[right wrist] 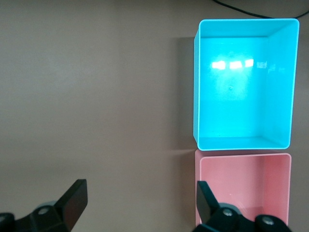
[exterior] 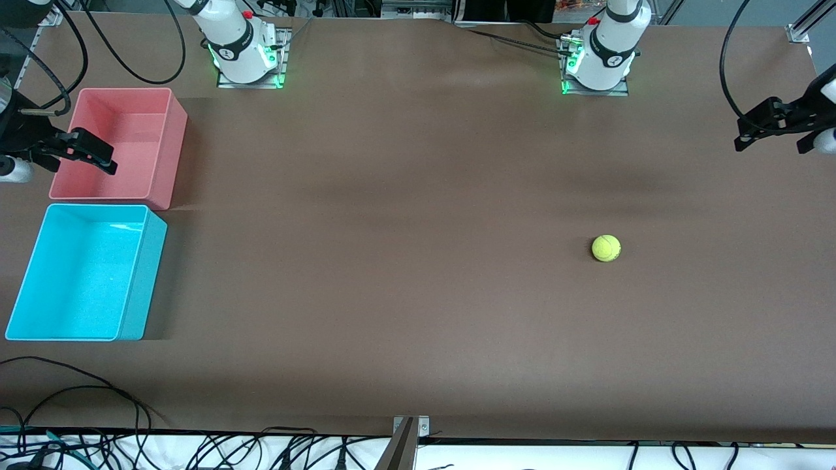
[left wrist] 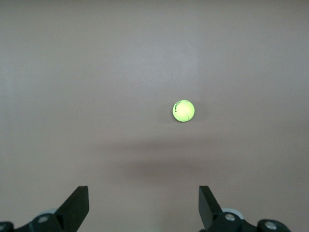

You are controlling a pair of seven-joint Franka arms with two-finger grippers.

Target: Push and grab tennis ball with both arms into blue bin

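Note:
The tennis ball [exterior: 606, 248] is a small yellow-green ball lying alone on the brown table toward the left arm's end. It also shows in the left wrist view [left wrist: 183, 110], apart from the fingers. My left gripper [exterior: 746, 134] hangs open and empty over the bare table at that end, and its own view shows it too [left wrist: 144, 205]. The blue bin [exterior: 78, 274] stands empty at the right arm's end, and the right wrist view shows it as well [right wrist: 244, 82]. My right gripper [exterior: 98, 155] is open and empty over the pink bin's side toward the table's middle, as its own view also shows [right wrist: 141, 200].
A pink bin [exterior: 121, 140] stands empty beside the blue bin, farther from the front camera; it also shows in the right wrist view [right wrist: 244, 186]. Cables lie along the table's front edge [exterior: 196, 450]. The two arm bases [exterior: 248, 55] [exterior: 601, 62] stand at the back.

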